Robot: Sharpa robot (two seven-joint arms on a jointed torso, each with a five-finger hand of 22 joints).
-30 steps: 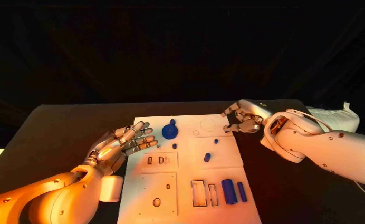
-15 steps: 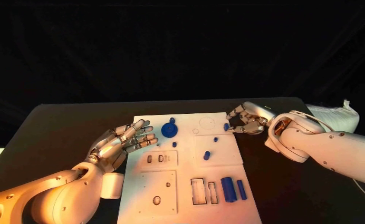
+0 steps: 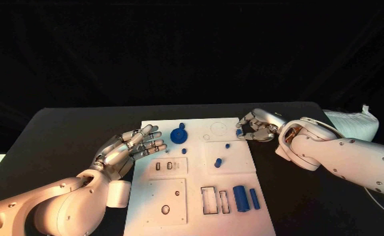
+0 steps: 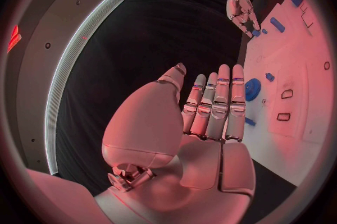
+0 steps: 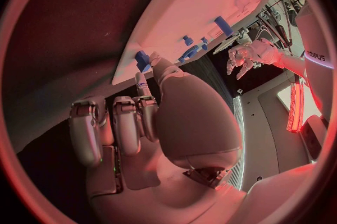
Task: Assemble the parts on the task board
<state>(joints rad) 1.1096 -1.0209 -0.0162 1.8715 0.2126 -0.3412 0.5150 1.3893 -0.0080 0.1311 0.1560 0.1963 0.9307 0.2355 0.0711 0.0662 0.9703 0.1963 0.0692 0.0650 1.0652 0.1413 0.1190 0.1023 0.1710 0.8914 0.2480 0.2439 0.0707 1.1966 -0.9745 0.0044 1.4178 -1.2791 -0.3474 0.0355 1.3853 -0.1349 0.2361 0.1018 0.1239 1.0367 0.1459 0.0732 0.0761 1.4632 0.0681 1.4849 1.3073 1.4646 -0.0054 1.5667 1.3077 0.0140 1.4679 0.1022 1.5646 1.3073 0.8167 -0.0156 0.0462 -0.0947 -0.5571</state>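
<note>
The task looks barely begun. On the white rectangular task board (image 3: pixel 200 177) most small blue parts lie loose or stand unseated: a round blue disc with a knob (image 3: pixel 178 135) just beyond the left hand's fingertips, a small blue peg (image 3: pixel 183 151) beside those fingertips, a short blue capsule (image 3: pixel 217 163) and a tiny blue stud (image 3: pixel 227 146) between the two hands, and two blue bars (image 3: pixel 244 200) lying side by side at the board's near end, next to empty rectangular slots (image 3: pixel 215 202). The slots and the round recesses appear unfilled — so nearly all the seating is left, in my judgement.

The right silver hand (image 3: pixel 254 126) sits at the board's far right edge, fingers curled in on a small blue piece (image 3: pixel 238 132) not yet pinched at its fingertips; the right wrist view shows blue (image 5: pixel 142 60) at the fingertip too. The left silver hand (image 3: pixel 128 148) hovers by the board's left edge, flat, fingers spread, holding nothing.

Room to move — the black worktop (image 3: pixel 72 130) lies bare outward of each hand, and the board's middle stands open between them. The right hand works close over the board's edge, so a dropped piece could roll off onto the worktop
</note>
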